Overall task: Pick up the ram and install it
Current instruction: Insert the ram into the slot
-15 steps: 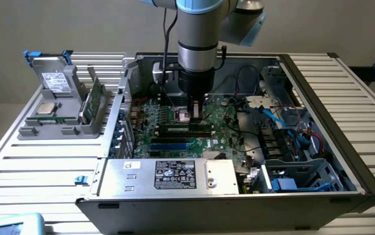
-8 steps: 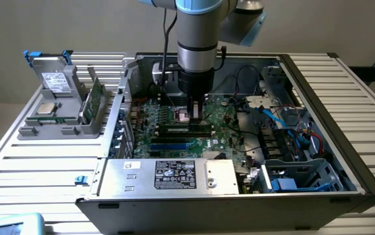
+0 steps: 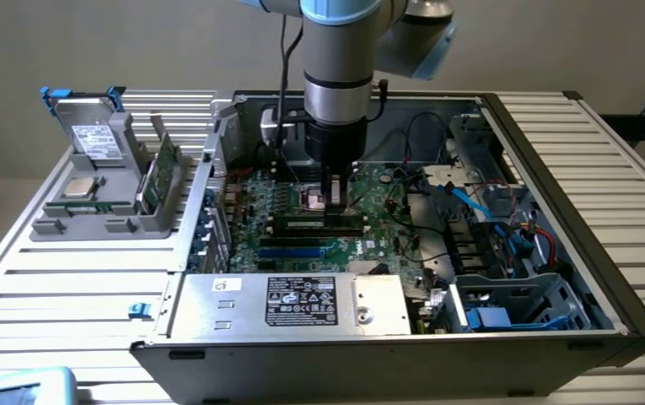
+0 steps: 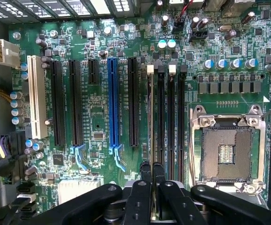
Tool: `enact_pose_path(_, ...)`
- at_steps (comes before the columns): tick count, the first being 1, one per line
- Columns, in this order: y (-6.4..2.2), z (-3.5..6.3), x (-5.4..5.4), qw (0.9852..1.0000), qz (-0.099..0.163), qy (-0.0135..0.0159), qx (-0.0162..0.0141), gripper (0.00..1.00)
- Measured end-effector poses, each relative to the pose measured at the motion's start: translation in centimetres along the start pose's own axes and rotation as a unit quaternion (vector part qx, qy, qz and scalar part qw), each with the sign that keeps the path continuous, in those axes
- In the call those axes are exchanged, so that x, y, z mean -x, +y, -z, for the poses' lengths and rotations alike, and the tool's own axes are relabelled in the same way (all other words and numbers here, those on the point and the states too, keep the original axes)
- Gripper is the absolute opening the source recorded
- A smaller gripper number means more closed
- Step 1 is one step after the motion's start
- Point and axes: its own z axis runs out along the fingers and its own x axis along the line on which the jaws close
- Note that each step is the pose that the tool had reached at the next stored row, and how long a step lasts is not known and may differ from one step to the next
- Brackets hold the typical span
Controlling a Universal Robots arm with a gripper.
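Now you have the open computer case [image 3: 626, 321] lying on its side on the slatted table [image 3: 63, 287], so the motherboard [image 4: 98, 122] faces up and your arm [image 3: 339, 51] can reach straight down into it. The gripper [image 4: 152, 171] stands over the row of memory slots [image 4: 170, 122], next to the empty processor socket [image 4: 226, 150]. The ram [image 4: 150, 117] stands on its edge in the outermost slot of that row, directly under the fingers [image 4: 146, 171]. I judge the vertical wrist is for pushing straight down into the slot. The fingers are closed together at its top edge; you cannot tell whether they pinch it or only press on it.
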Motion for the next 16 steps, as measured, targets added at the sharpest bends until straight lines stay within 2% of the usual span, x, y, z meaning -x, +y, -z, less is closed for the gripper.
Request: enact_pose_path(16,0.06,-0.14,0.18,1.0,0.0,-0.0001,-0.0021,0.13)
